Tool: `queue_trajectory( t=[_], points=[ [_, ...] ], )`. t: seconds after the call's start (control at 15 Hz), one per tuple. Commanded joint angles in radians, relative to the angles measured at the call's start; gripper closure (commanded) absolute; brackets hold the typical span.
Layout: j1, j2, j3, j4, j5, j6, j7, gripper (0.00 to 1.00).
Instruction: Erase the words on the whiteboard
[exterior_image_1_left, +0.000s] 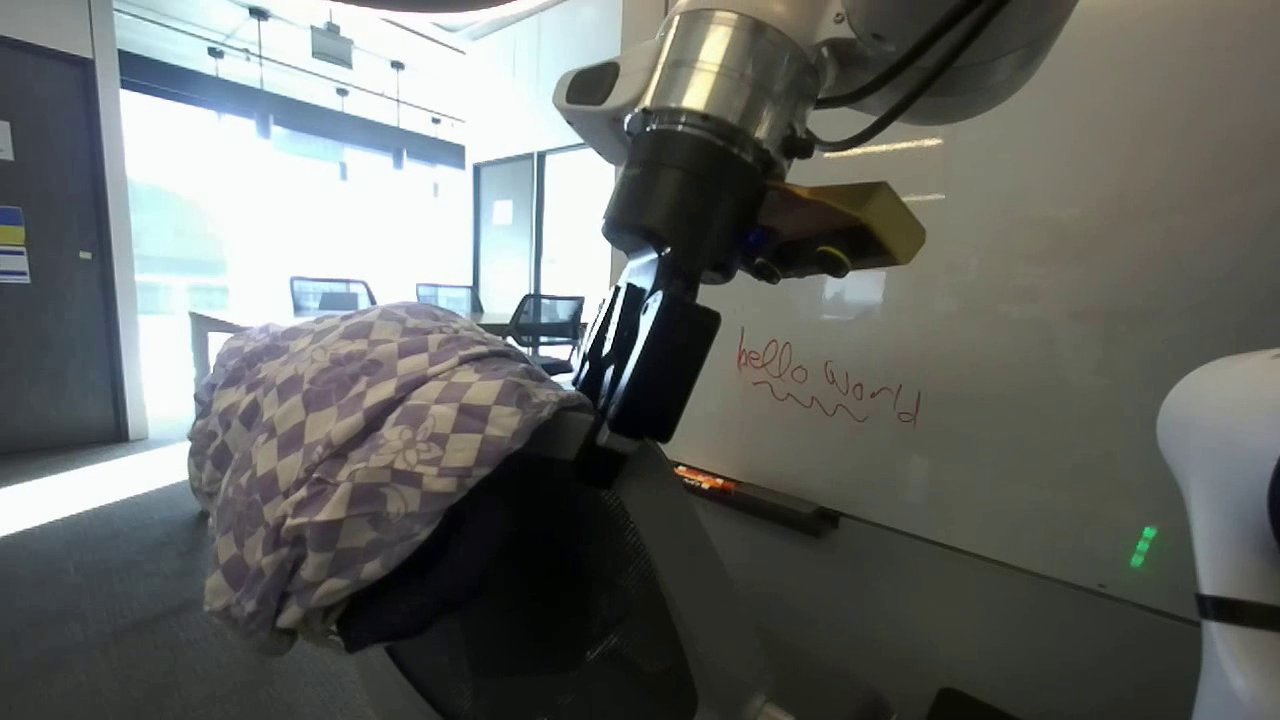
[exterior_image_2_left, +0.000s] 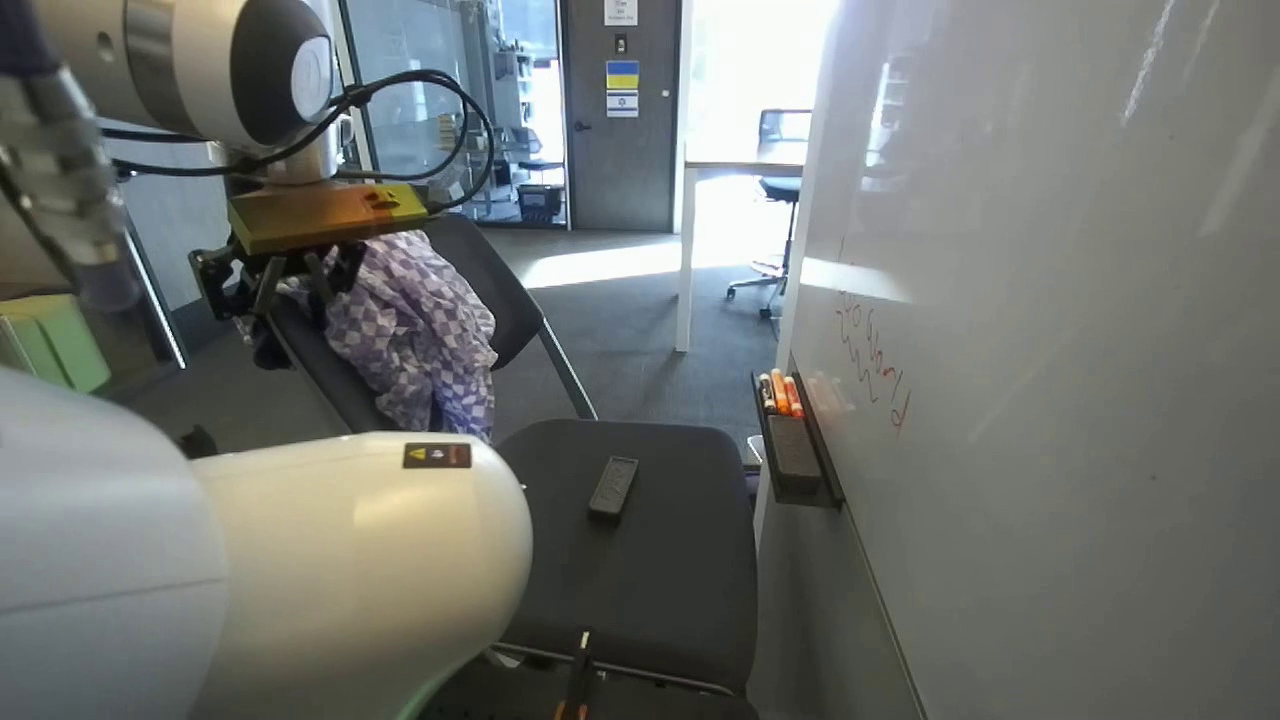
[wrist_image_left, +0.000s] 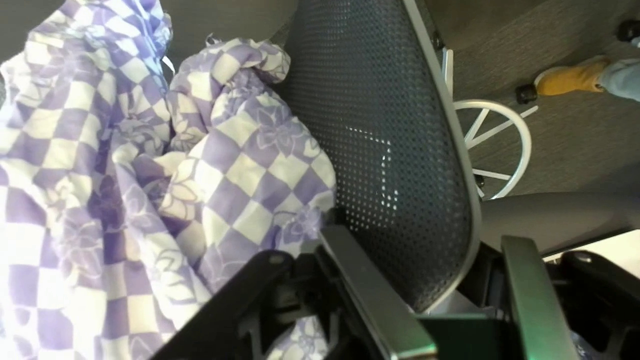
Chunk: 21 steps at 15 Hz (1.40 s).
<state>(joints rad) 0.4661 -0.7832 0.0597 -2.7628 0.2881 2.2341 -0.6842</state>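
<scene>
Rating progress approx. 0%: red words (exterior_image_1_left: 838, 378) legible on whiteboard (exterior_image_1_left: 1050, 290), all wiping left. Pincer (wrist_image_left: 425, 245) stands wide near chair back (wrist_image_left: 380, 110), nothing seen clamped; 1 dark block (exterior_image_2_left: 613, 488), prob. eraser, lies on seat (exterior_image_2_left: 680, 565), uncollected.

Sun-striped grey floor (exterior_image_2_left: 620, 320), dark door (exterior_image_2_left: 628, 160)

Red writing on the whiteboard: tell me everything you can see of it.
The red writing is one line of thin, loose handwriting that reads "hello World", with a wavy line drawn beneath it. It looks like marker ink on the glossy whiteboard, higher than the tray. Both exterior views show it, at an angle, so its true slant cannot be told; the wrist view does not. No wiped gap is evident, and nothing but the board is seen touching it.
</scene>
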Motion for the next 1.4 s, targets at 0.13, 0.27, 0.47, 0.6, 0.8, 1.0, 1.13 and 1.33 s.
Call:
queue_trajectory(
  t=[0.13,0.27,0.47,0.6,0.8,1.0,1.13,1.33],
  points=[
    [0.034,0.185,-0.05,0.001,0.015,0.26,-0.072,0.85],
    [0.056,0.247,-0.065,0.003,0.026,0.366,-0.076,0.84],
    [0.09,0.351,-0.086,0.037,0.021,0.531,-0.064,0.84],
    [0.121,0.418,-0.109,0.065,0.008,0.656,-0.065,0.84],
    [0.215,0.523,-0.177,0.107,0.019,0.818,-0.056,0.84],
    [0.308,0.633,-0.245,0.186,0.056,0.936,-0.083,0.85],
    [0.349,0.664,-0.293,0.218,0.06,0.964,-0.047,0.36],
    [0.251,0.665,-0.254,0.242,0.029,0.815,0.1,0.21]
  ],
)
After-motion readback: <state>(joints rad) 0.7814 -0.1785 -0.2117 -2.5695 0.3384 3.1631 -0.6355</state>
